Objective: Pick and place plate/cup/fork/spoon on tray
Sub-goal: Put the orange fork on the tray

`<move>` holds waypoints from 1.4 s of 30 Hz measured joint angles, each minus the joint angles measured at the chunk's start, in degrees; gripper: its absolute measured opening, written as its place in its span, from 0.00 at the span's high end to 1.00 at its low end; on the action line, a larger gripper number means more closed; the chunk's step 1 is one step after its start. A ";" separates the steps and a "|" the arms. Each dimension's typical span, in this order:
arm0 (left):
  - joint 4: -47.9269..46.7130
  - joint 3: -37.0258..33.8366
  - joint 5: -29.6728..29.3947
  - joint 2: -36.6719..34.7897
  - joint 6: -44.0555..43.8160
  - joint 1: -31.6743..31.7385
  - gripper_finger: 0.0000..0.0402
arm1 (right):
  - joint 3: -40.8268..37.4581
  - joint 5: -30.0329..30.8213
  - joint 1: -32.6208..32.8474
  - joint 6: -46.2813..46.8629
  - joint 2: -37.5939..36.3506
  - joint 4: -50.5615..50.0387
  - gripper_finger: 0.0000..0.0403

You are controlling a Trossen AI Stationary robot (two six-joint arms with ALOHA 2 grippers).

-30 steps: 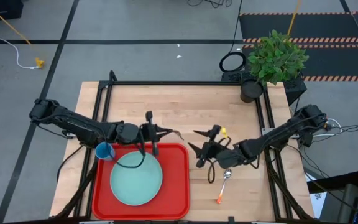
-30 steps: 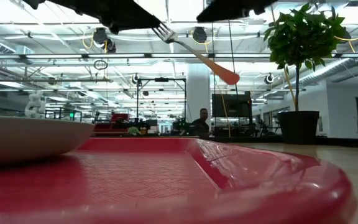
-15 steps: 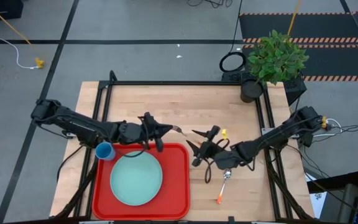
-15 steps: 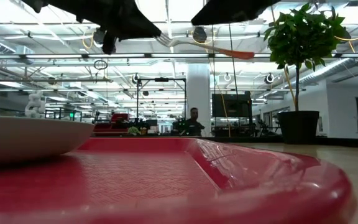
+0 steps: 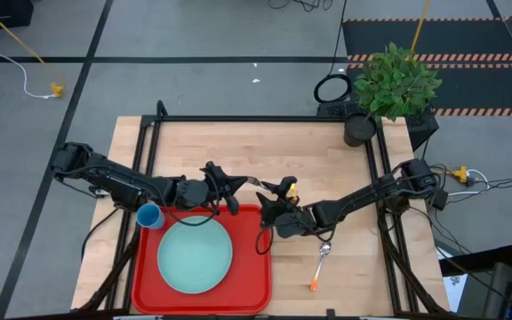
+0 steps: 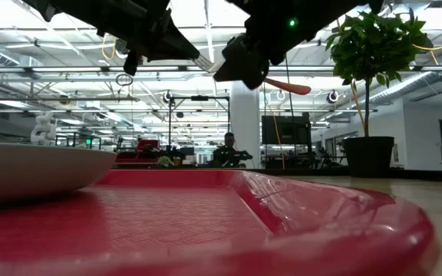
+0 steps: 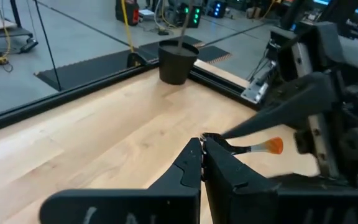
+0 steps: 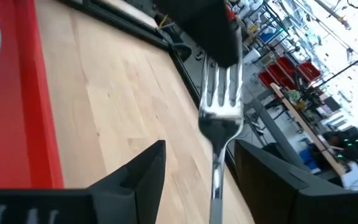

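Note:
The fork (image 8: 219, 118) hangs in the air over the table just beyond the red tray's (image 5: 260, 267) far right corner, orange handle (image 6: 286, 86) toward the right. My left gripper (image 5: 241, 185) is shut on its tine end. My right gripper (image 8: 197, 168) is open, with a finger (image 8: 145, 171) on either side of the fork's neck; I cannot tell if they touch it. The teal plate (image 5: 194, 253) lies on the tray. The blue cup (image 5: 150, 216) stands at the tray's far left corner. The spoon (image 5: 320, 262) lies on the table right of the tray. My left gripper pinches the fork's tine end (image 7: 213, 138) between its two fingers. The fingers come level from the table's left and lie along the fork. The fork sticks out from them about level, handle (image 7: 273, 146) away, lifted clear of table and tray.
A potted plant (image 5: 389, 84) stands at the table's far right corner. Black frame rails (image 5: 265, 118) run along the far, left and right sides. Bare wood (image 5: 265, 151) lies beyond the two grippers.
My right gripper has moved toward the table's left, up to the fork, and now has its open fingers around the neck. My left gripper has shifted a little toward the far side and turned, so the fork's handle has risen from slanting down to about level.

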 joint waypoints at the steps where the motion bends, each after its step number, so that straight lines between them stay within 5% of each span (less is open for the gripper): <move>1: -0.61 0.00 0.00 0.00 -0.20 -0.07 0.99 | 0.02 0.09 -0.26 -0.09 0.22 0.03 0.56; 14: -3.83 0.00 -0.26 0.00 -1.64 -0.28 0.99 | 0.04 -0.97 -1.57 3.08 0.21 -2.43 0.77; 26: -3.85 0.00 -0.22 0.00 -1.59 0.05 0.99 | 0.04 -2.96 -2.23 4.07 0.21 -4.51 0.82; 35: -3.98 -0.02 -0.37 0.00 -2.94 0.24 0.98 | 0.04 -2.68 -2.25 4.04 0.17 -4.49 0.98; 42: -3.30 -0.04 1.09 -0.57 -4.00 0.11 0.92 | 0.04 -3.08 -2.13 6.80 0.17 -4.54 0.98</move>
